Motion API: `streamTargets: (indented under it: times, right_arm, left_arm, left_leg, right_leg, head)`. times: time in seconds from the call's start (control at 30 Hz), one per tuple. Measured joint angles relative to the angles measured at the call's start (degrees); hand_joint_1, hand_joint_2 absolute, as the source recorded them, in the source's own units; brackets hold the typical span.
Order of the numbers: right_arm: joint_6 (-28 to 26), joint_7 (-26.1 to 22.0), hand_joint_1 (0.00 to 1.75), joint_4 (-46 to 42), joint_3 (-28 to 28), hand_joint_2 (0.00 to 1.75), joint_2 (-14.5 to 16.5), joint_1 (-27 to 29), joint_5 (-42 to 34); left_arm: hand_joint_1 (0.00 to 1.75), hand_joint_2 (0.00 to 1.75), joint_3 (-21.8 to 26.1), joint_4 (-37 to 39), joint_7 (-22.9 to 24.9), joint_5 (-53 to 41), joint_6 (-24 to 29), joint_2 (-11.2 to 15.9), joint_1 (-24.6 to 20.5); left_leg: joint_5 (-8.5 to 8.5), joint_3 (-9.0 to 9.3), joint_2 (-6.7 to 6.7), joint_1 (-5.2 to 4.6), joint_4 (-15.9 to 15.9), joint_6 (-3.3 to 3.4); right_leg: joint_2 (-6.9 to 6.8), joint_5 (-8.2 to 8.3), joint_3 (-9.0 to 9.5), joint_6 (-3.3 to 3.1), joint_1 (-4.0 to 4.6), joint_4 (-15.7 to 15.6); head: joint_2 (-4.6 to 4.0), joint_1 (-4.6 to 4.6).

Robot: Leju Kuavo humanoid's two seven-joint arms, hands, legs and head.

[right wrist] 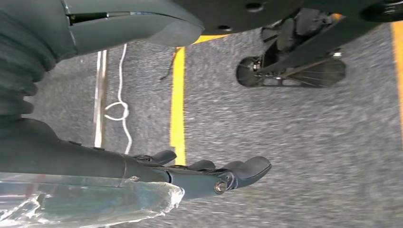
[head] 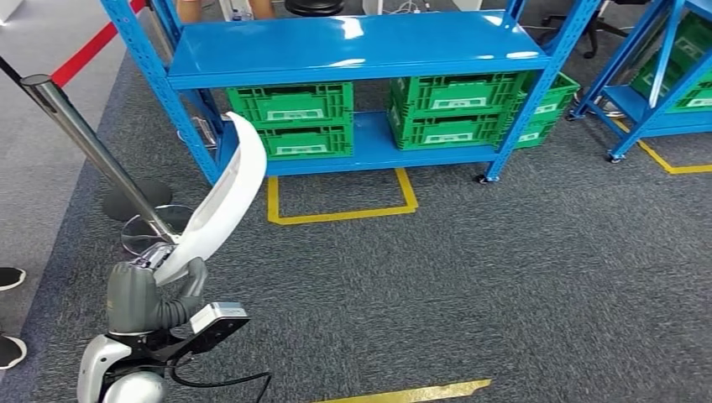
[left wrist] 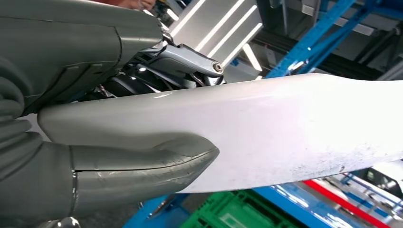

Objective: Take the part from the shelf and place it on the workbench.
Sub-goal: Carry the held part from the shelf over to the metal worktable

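Observation:
A long curved white part [head: 220, 206] rises from my left hand [head: 155, 294] at the lower left of the head view, its tip reaching up toward the blue shelf [head: 353, 46]. My left hand grips the part's lower end. In the left wrist view the white part [left wrist: 285, 128] runs across the picture, with my grey thumb [left wrist: 152, 166] pressed against one side and darker fingers [left wrist: 185, 61] on the other. My right hand [right wrist: 209, 173] hangs over grey carpet with its fingers stretched out and nothing in them.
Green crates [head: 294, 117] sit on the shelf's lower level. A slanted metal post [head: 92, 143] with a round base [head: 138, 201] stands at the left. A person's shoes [head: 10, 277] show at the left edge. Yellow floor lines [head: 336, 214] mark the carpet. A second blue rack [head: 663, 75] stands at the right.

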Motion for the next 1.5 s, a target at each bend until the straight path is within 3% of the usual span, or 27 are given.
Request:
streamTargets:
  times: [0.07,0.13,0.17,0.23,0.3,0.37,0.4,0.43,0.47,0.5,0.57,0.63,0.7,0.77,0.83,0.9,0.93,0.97,1.03,1.1,1.13,1.2,1.27,1.33,1.4,1.43,1.5]
  right_arm:
    - [0.0,-0.03,0.0,-0.04,-0.1,1.75,-0.01,-0.22,0.08]
    - [0.01,-0.13,0.0,-0.07,-0.18,1.75,-0.03,-0.45,0.17]
    - [0.02,-0.19,0.0,-0.07,-0.22,1.75,-0.04,-0.42,0.22]
    - [0.04,-0.29,0.0,-0.07,-0.28,1.75,-0.03,-0.2,0.39]
    - [0.05,-0.43,0.0,-0.07,-0.32,1.75,-0.03,-0.14,0.64]
    - [0.03,-0.58,0.0,-0.07,-0.37,1.75,-0.02,-0.16,0.93]
    - [0.0,-0.61,0.0,-0.07,-0.44,1.75,-0.03,-0.14,1.05]
    - [-0.04,-0.61,0.0,-0.07,-0.54,1.75,-0.03,-0.11,1.14]
    - [-0.07,-0.6,0.0,-0.07,-0.66,1.75,-0.03,-0.08,1.19]
    - [-0.08,-0.58,0.0,-0.07,-0.76,1.75,-0.02,-0.07,1.22]
    - [-0.1,-0.48,0.0,-0.07,-0.89,1.75,0.06,-0.16,1.28]
    - [-0.14,-0.35,0.0,-0.07,-1.06,1.75,0.14,-0.22,1.34]
    - [-0.17,-0.26,0.0,-0.07,-1.27,1.75,0.16,-0.09,1.38]
    - [-0.22,-0.2,0.0,-0.07,-1.47,1.75,0.17,-0.01,1.4]
    - [-0.24,-0.17,0.0,-0.07,-1.66,1.75,0.17,-0.14,1.42]
    - [-0.24,-0.17,0.0,-0.07,-1.74,1.75,0.17,-0.17,1.43]
    - [-0.24,-0.17,0.0,-0.07,-1.76,1.75,0.17,-0.1,1.43]
    - [-0.24,-0.17,0.0,-0.07,-1.77,1.75,0.17,-0.01,1.43]
    - [-0.24,-0.17,0.0,-0.07,-1.79,1.75,0.17,-0.02,1.43]
    - [-0.24,-0.18,0.0,-0.07,-1.82,1.75,0.17,-0.24,1.44]
    - [-0.24,-0.18,0.0,-0.07,-1.83,1.75,0.17,-0.28,1.44]
    - [-0.24,-0.17,0.0,-0.07,-1.86,1.75,0.17,-0.1,1.46]
    - [-0.25,-0.17,0.0,-0.07,-1.9,1.75,0.17,-0.06,1.48]
    - [-0.24,-0.17,0.0,-0.07,-1.92,1.75,0.17,-0.24,1.5]
    - [-0.22,-0.17,0.0,-0.07,-1.93,1.75,0.17,-0.28,1.53]
    - [-0.23,-0.17,0.0,-0.07,-1.95,1.75,0.17,-0.22,1.56]
    - [-0.32,-0.17,0.0,-0.07,-2.02,1.75,0.17,-0.11,1.65]
  left_arm:
    - [1.75,1.75,0.05,0.01,-0.01,0.05,0.01,0.01,0.04]
    - [1.75,1.75,0.11,0.02,-0.09,0.14,-0.04,0.0,0.05]
    - [1.75,1.75,0.13,0.03,-0.15,0.21,-0.09,-0.01,0.03]
    - [1.75,1.75,0.14,0.03,-0.26,0.47,-0.19,-0.01,0.04]
    - [1.75,1.75,0.16,0.08,-0.36,0.72,-0.27,0.07,0.16]
    - [1.75,1.75,0.19,0.23,-0.47,0.98,-0.34,0.19,0.3]
    - [1.75,1.75,0.19,0.33,-0.52,1.13,-0.39,0.24,0.33]
    - [1.75,1.75,0.2,0.42,-0.56,1.28,-0.44,0.27,0.34]
    - [1.75,1.75,0.21,0.47,-0.57,1.43,-0.5,0.3,0.34]
    - [1.75,1.75,0.22,0.5,-0.58,1.53,-0.56,0.31,0.32]
    - [1.75,1.75,0.25,0.54,-0.61,1.69,-0.66,0.38,0.31]
    - [1.75,1.75,0.27,0.58,-0.64,1.76,-0.8,0.44,0.21]
    - [1.75,1.75,0.29,0.61,-0.67,1.79,-0.91,0.41,-0.09]
    - [1.75,1.75,0.33,0.61,-0.68,1.81,-1.01,0.33,-0.27]
    - [1.75,1.75,0.42,0.68,-0.68,1.83,-1.11,0.32,-0.17]
    - [1.75,1.75,0.47,0.85,-0.68,1.84,-1.16,0.35,-0.07]
    - [1.75,1.75,0.48,0.95,-0.68,1.84,-1.16,0.35,-0.07]
    - [1.75,1.75,0.48,1.04,-0.68,1.84,-1.16,0.35,-0.07]
    - [1.75,1.75,0.5,1.12,-0.68,1.84,-1.16,0.34,-0.08]
    - [1.75,1.75,0.54,1.12,-0.68,1.84,-1.16,0.36,-0.11]
    - [1.75,1.75,0.54,1.12,-0.68,1.84,-1.16,0.37,-0.13]
    - [1.75,1.75,0.55,1.13,-0.68,1.84,-1.16,0.37,-0.19]
    - [1.75,1.75,0.57,1.13,-0.68,1.85,-1.15,0.39,-0.21]
    - [1.75,1.75,0.58,1.16,-0.68,1.86,-1.15,0.47,-0.12]
    - [1.75,1.75,0.58,1.25,-0.68,1.86,-1.16,0.54,-0.03]
    - [1.75,1.75,0.58,1.28,-0.68,1.86,-1.21,0.56,-0.02]
    - [1.75,1.75,0.6,1.32,-0.68,1.91,-1.45,0.61,-0.04]
  left_leg:
    - [0.26,-0.95,0.93,-0.19,0.97,-0.47]
    - [0.47,-1.37,2.07,-0.34,1.7,-0.99]
    - [0.58,-1.44,2.61,-0.32,1.9,-1.28]
    - [-0.76,-1.88,1.11,0.0,3.25,-2.14]
    - [-4.93,-3.61,-2.01,0.49,8.37,-3.02]
    - [-8.77,-5.94,-3.22,0.74,15.4,-3.4]
    - [-9.19,-6.38,-3.34,0.76,17.38,-3.43]
    - [-8.35,-5.91,-3.44,0.77,17.26,-3.33]
    - [-6.6,-4.52,-3.7,0.77,15.09,-3.13]
    - [-4.58,-2.51,-4.45,0.77,11.54,-2.8]
    - [-2.23,0.95,-6.78,0.81,5.19,-2.08]
    - [-2.13,1.93,-7.75,0.78,3.0,-1.66]
    - [-2.09,1.84,-6.51,0.88,1.94,-1.34]
    - [-1.74,1.65,-5.1,1.14,0.96,-0.77]
    - [-1.37,1.26,-3.68,1.07,0.78,-0.35]
    - [-1.23,0.96,-2.13,0.87,0.83,-0.31]
    - [-1.19,0.89,-1.41,0.82,0.86,-0.34]
    - [-1.16,0.86,-0.72,0.8,0.91,-0.38]
    - [-1.22,0.88,0.52,0.66,1.11,-0.58]
    - [-1.29,0.75,1.54,0.32,1.48,-1.04]
    - [-1.26,0.68,2.03,0.16,1.61,-1.32]
    - [-1.33,0.65,2.75,0.17,1.81,-1.91]
    - [-3.19,-0.02,0.89,0.44,3.81,-2.62]
    - [-7.23,-2.53,-2.14,0.8,10.19,-3.17]
    - [-10.13,-5.27,-3.23,0.97,16.96,-3.35]
    - [-9.96,-5.6,-3.35,1.0,17.96,-3.33]
    - [-6.62,-3.33,-3.87,1.07,13.61,-3.07]
  right_leg:
    - [-2.29,-0.66,6.13,-0.24,0.22,-8.32]
    - [-2.76,-2.64,8.66,-0.93,0.51,-12.86]
    - [-2.15,-2.85,8.49,-1.49,0.46,-13.33]
    - [-1.04,-2.31,7.93,-2.4,0.28,-13.49]
    - [-0.02,-1.51,7.5,-3.08,0.15,-13.51]
    - [1.27,-0.75,6.79,-3.3,0.19,-13.32]
    - [2.0,-0.44,6.31,-3.29,0.21,-13.15]
    - [2.74,-0.23,5.87,-3.23,0.21,-12.94]
    - [3.5,-0.1,5.54,-3.16,0.22,-12.71]
    - [4.24,-0.02,5.3,-3.08,0.2,-12.51]
    - [5.57,0.24,4.83,-2.68,0.22,-12.22]
    - [6.72,0.72,4.22,-1.97,0.1,-12.11]
    - [7.33,0.95,3.34,-1.24,0.07,-11.97]
    - [5.39,-0.9,1.56,-0.72,0.24,-9.49]
    - [2.73,-4.79,-1.6,-0.28,0.17,-2.66]
    - [1.86,-7.15,-4.04,0.13,0.04,3.57]
    - [1.64,-6.8,-3.83,0.27,0.02,3.89]
    - [1.33,-5.49,-2.46,0.34,0.01,1.91]
    - [-0.67,-2.19,2.29,0.25,0.13,-6.17]
    - [-2.43,-0.74,5.31,-0.45,0.39,-11.66]
    - [-2.6,-0.77,5.48,-0.85,0.54,-12.35]
    - [-1.46,-0.37,5.06,-1.7,0.46,-12.48]
    - [-0.37,0.16,4.94,-2.56,0.22,-12.69]
    - [0.86,0.65,4.66,-3.14,0.12,-12.73]
    - [2.23,0.95,4.17,-3.27,0.14,-12.59]
    - [2.96,1.06,3.97,-3.23,0.15,-12.47]
    - [4.43,1.19,3.73,-3.09,0.14,-12.17]
  head:
    - [0.0,0.01]
    - [0.0,-0.01]
    - [0.0,-0.03]
    - [0.0,-0.14]
    - [0.0,-0.32]
    - [0.0,-0.37]
    - [0.0,-0.39]
    - [0.0,-0.38]
    - [0.0,-0.39]
    - [0.0,-0.39]
    - [0.0,-0.36]
    - [0.0,-0.43]
    - [0.0,-0.5]
    - [0.0,-0.11]
    - [0.0,0.27]
    - [0.0,0.33]
    - [0.0,0.34]
    - [0.0,0.35]
    - [0.0,0.37]
    - [0.0,0.29]
    - [0.0,0.24]
    - [0.0,0.18]
    - [0.0,0.05]
    - [0.0,-0.16]
    - [0.0,-0.21]
    - [0.0,-0.22]
    - [0.0,-0.21]
